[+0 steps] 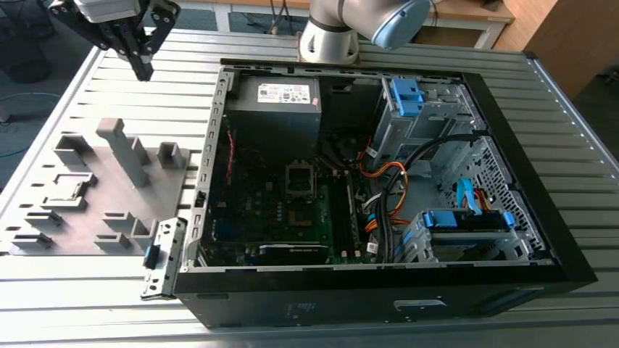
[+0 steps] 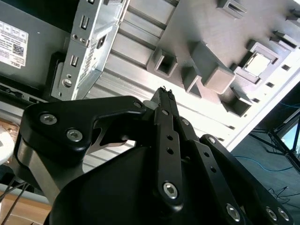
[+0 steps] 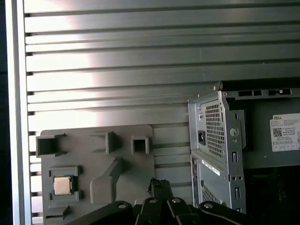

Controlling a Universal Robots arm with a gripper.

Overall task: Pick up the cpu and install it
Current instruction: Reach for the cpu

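The gripper (image 1: 143, 69) is seen with its fingers pressed together, tips meeting, nothing pinched between them. The closed tips are also seen in both wrist views (image 2: 165, 91) (image 3: 157, 182). In the exterior view it is held up in the air, beyond the far edge of the gray fixture plate (image 1: 106, 199).

The cpu (image 3: 62, 185) is seated flat in a square pocket of the fixture plate (image 3: 126, 187), silvery top up. It is well apart from the fingertips and touched by nothing. In the second wrist view the cpu (image 2: 258, 64) is seen in the same pocket, past several raised blocks of the plate (image 2: 206, 28). In the exterior view the cpu (image 1: 69, 190) is found toward the plate's edge on the exterior view's left.

The plate is laid flat on the slatted metal table (image 1: 97, 290). The open computer case (image 1: 387, 290) is placed just beside the plate, on the exterior view's right of it. The socket (image 1: 301, 177) is seen on the board inside the case, well apart from the plate.
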